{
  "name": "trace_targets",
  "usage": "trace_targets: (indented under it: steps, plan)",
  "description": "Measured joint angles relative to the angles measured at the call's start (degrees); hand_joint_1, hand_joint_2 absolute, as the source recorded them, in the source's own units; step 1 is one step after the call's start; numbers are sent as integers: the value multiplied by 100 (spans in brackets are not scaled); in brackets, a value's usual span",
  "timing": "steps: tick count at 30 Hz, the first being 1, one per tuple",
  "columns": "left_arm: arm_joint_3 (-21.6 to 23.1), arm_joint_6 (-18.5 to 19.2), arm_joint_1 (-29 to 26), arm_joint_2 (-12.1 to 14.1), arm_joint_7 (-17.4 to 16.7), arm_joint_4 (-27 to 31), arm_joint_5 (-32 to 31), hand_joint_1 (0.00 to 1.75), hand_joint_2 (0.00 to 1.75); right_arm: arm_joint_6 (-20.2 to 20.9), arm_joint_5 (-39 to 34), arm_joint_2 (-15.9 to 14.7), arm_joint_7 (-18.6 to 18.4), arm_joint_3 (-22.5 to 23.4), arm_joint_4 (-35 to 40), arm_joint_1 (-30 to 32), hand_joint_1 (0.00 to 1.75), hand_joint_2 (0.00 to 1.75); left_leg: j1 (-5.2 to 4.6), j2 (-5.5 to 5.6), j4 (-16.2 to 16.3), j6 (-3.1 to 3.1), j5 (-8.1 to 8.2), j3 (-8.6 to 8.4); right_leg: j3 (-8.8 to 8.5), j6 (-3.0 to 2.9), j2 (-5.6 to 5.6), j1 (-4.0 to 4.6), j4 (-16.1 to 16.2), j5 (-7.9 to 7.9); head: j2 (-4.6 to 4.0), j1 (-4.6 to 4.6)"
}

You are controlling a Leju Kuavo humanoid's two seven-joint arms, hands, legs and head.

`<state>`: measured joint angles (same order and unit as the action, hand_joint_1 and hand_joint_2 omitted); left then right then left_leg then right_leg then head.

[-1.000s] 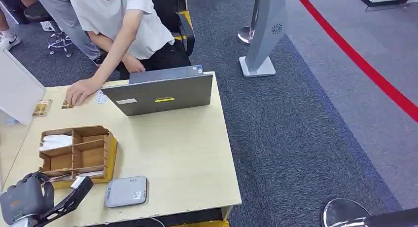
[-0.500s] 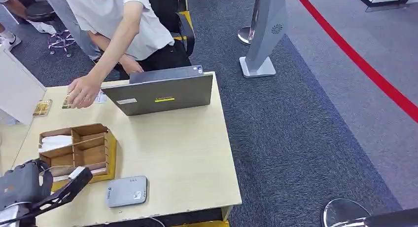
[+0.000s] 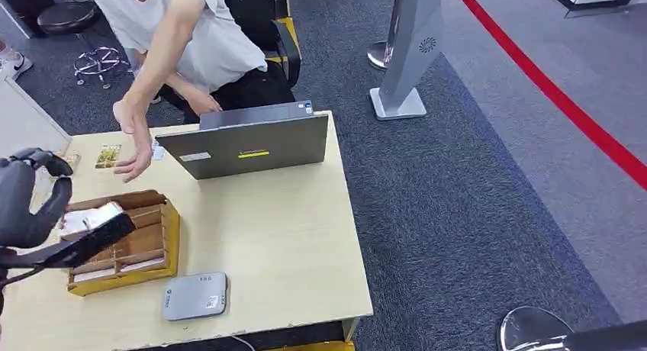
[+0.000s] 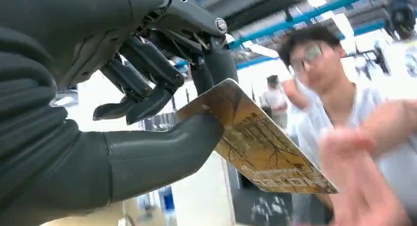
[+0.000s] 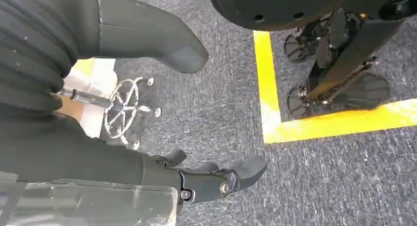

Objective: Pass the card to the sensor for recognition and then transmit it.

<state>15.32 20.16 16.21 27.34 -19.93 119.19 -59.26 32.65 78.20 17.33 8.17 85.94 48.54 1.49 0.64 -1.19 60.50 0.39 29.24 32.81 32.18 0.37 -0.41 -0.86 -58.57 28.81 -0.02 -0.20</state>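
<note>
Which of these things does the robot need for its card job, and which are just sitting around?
For the job:
- card, pinched in the left hand
- grey sensor box on the table
- person's reaching hand

Just lying about:
- laptop
- wooden organiser tray
- cards on the table's far edge

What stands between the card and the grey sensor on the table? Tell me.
Only the wooden box. The left hand holds the card above the wooden box; the sensor lies beside the box, uncovered. The person's hand is farther back.
</note>
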Motion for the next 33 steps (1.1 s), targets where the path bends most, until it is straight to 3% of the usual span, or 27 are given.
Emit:
trace_targets:
  steps: [2,6,16,17,22,27,33]
  plan:
    - [2,-237,399,-22,-163,-107,-418,175,175,46,211,0,83,0,5,-5,0,175,-1,-1,0,0,-3,0,-2,0,0,-1,0,-2,0,0]
    - [2,-853,918,-94,-97,-748,-999,175,175,103,521,0,219,0,5,-28,0,175,-1,-5,0,-2,-10,0,0,6,5,-1,0,-12,0,0]
    - [-35,-1161,1318,-275,-42,-2239,-1495,175,175,114,921,0,265,0,2,-67,0,175,-1,-4,0,-1,-18,1,0,8,5,-1,0,-17,0,2]
    - [-44,-1163,1320,-295,-36,-2371,-1495,0,175,114,943,0,265,0,2,-70,0,175,-1,-5,0,-1,-18,1,0,8,6,-1,0,-18,0,2]
    - [-90,-1198,1328,-361,-33,-2645,-1462,0,175,109,958,0,232,0,5,-71,0,175,-1,-10,0,-1,-17,6,2,6,9,-1,1,-20,0,2]
    - [-392,-1679,1106,-363,205,-2686,-1173,0,175,90,783,0,153,2,9,-53,0,175,-1,-11,-1,-1,-17,10,3,6,11,-1,0,-19,0,0]
    - [-844,-1882,111,-199,601,-1792,-703,0,175,-90,389,0,44,2,-41,-22,0,175,0,-12,-3,-1,-16,16,7,8,14,-1,0,-15,0,4]
